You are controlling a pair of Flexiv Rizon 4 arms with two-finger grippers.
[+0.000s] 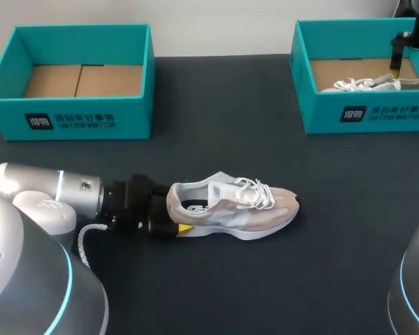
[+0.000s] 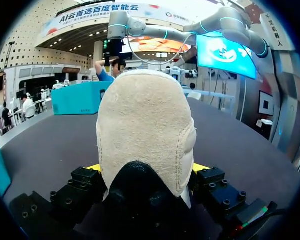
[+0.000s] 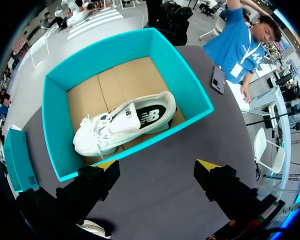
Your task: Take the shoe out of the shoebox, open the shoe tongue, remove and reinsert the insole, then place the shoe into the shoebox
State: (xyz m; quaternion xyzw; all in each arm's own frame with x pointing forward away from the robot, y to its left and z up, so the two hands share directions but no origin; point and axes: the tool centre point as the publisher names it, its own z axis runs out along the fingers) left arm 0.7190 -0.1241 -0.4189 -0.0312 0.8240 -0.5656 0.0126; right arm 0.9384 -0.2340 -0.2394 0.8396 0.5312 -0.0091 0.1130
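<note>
Two arms: left one low on the table (image 1: pixel 265 293) at the near left, right one up at the far right.
Left gripper (image 1: pixel 171 213): clamped on the heel of the beige shoe (image 1: pixel 230 206), one finger on each side.
Left wrist check: the heel (image 2: pixel 145 130) fills the space between the fingers, with a yellow tip (image 2: pixel 94 167) showing against each side; left gripper (image 2: pixel 147 167) is wide, holding the shoe.
Beige shoe: out of both boxes, mid-table, sole down, upright, toe pointing away from the left gripper towards the right side, white laces on top.
Left box (image 1: pixel 70 112): teal, far left, only bare cardboard floor showing inside, well apart from the beige shoe.
Right box (image 1: pixel 366 112): teal, far right, with a white shoe (image 1: pixel 363 84) lying inside.
Right gripper (image 1: pixel 403 50): up over the right box, fingers spread wide, touching nothing.
Right wrist check: right gripper (image 3: pixel 157 167) is wide with nothing between the tips; the right box (image 3: pixel 55 130) is ahead and below, the white shoe (image 3: pixel 122 122) on its cardboard floor.
</note>
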